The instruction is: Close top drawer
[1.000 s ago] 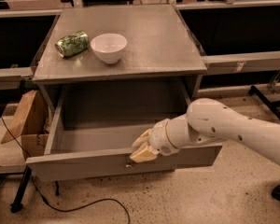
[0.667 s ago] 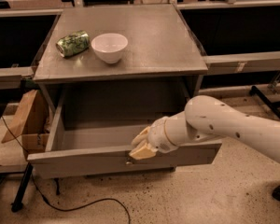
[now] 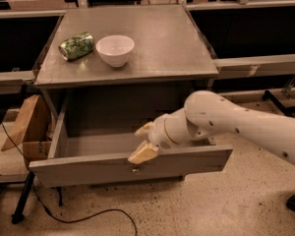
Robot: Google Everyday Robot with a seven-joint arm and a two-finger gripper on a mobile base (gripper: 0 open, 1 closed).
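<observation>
The grey cabinet fills the middle of the camera view, its flat top seen from above and in front. Directly beneath that top, the top drawer stands pulled well out toward the camera. It is wide and shallow, with grey side walls running back under the cabinet and a long, flat front panel tilted slightly across the view, its left end lower than its right.

The white robot arm reaches in from the right edge and passes over the right part of the drawer's front panel. An open cardboard box leans against the cabinet's left side, just beside the drawer's left wall. On the left of the cabinet top sit a white bowl, upright, and a green can lying on its side just to the bowl's left.

The gripper is at the middle of the drawer front, its two tan fingers spread apart with nothing between them. The lower finger rests on the panel's top edge; the upper one hangs over the drawer's inside. Just below the lower finger, a small round knob sits on the panel face.
</observation>
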